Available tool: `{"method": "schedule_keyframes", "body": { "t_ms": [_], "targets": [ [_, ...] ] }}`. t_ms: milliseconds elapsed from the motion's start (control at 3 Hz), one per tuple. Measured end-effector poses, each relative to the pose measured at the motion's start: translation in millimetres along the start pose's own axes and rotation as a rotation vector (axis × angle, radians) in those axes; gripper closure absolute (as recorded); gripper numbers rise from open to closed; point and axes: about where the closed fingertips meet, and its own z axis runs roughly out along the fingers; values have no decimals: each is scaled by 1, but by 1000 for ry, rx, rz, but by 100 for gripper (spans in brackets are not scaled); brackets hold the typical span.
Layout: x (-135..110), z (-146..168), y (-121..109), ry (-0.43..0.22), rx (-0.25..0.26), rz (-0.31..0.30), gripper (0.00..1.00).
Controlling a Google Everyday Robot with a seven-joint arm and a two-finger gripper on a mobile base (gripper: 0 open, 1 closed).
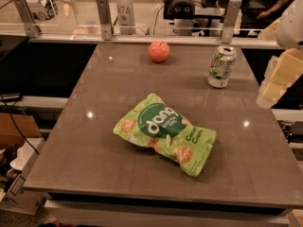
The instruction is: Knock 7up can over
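Looking light and stiff, the upright can (221,66) should topple from a high push; the gripper (279,79) sits right of it, and it is wide open.

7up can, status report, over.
Gripper at right edge of view, touching nothing. 7up can upright, far right corner. Snack bag, apple well aside.

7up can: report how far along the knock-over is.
Done: nothing yet. The 7up can stands upright near the far right of the table, untouched. In hand: the claw hangs just off the table's right edge, beside the can and apart from it. Left: closing the gap and tipping the can onto its side. The apple and snack bag lie away from that path.
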Motion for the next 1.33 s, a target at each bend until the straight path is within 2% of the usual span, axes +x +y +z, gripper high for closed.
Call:
{"method": "schedule_keyframes", "body": {
  "t_ms": [1000,1333],
  "targets": [
    [5,33,-95,-109,115,62,0],
    [4,50,-117,-146,112,88,0]
  ]
}}
